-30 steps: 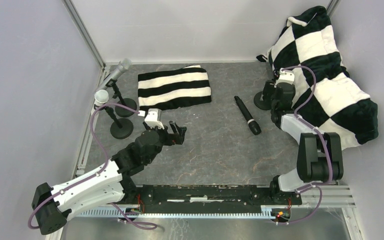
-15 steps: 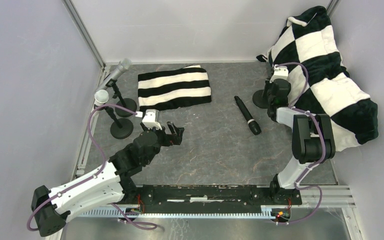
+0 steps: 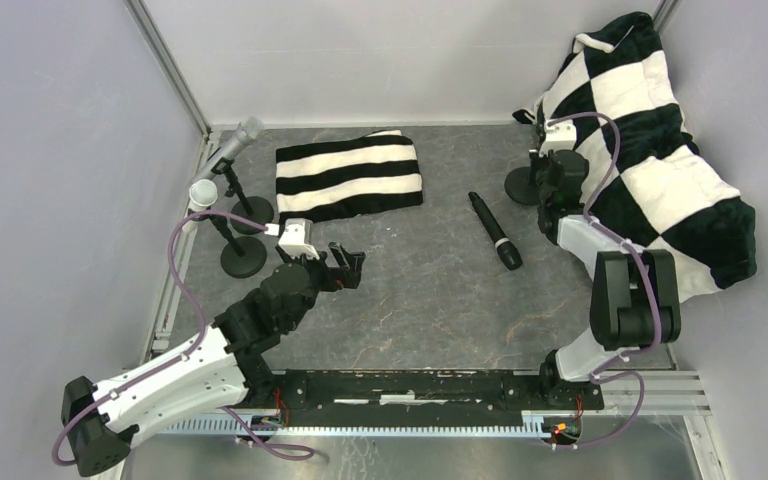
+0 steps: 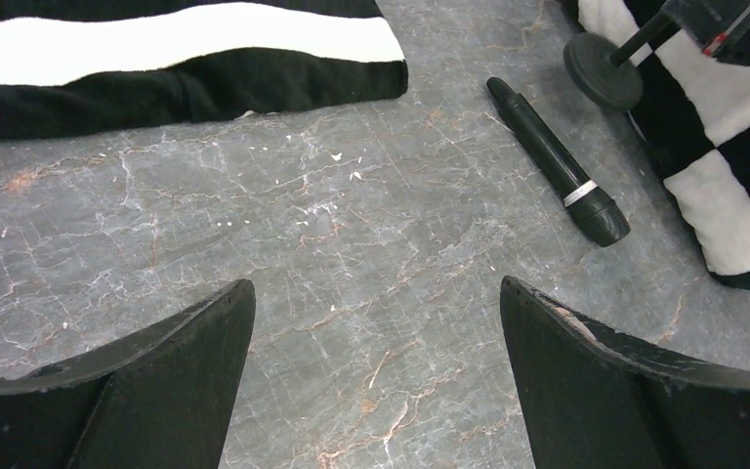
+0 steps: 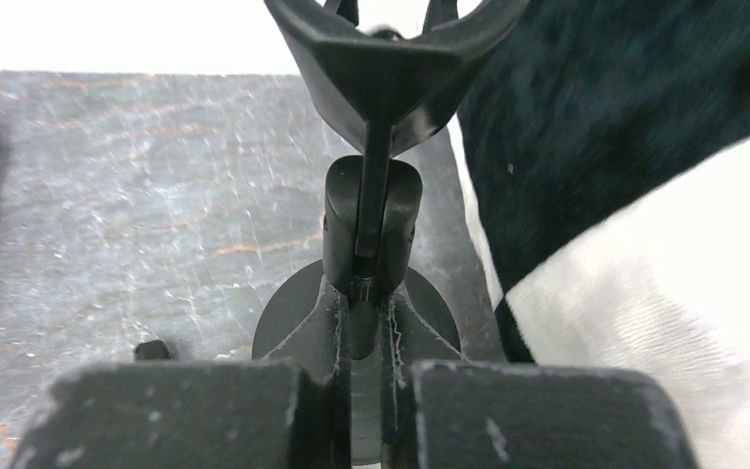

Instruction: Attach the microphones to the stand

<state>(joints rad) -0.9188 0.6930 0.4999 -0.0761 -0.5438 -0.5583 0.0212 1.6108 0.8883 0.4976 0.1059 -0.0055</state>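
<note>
**Grey table, one microphone lying loose**

Pale walls close in the marbled table (image 3: 430,300). My left hand (image 3: 349,262) hovers above its middle-left, spread wide and holding nothing. My right hand (image 5: 359,386) is clamped narrow on the thin stem of the empty stand (image 3: 517,187) at the far right, just beside the checkered blanket (image 3: 660,150).

The black microphone (image 3: 495,232) lies flat between that stand and the striped cloth (image 3: 350,175). At the far left, the silver-grey microphone (image 3: 237,140) and the white microphone (image 3: 201,192) each sit in their own stands.
</note>
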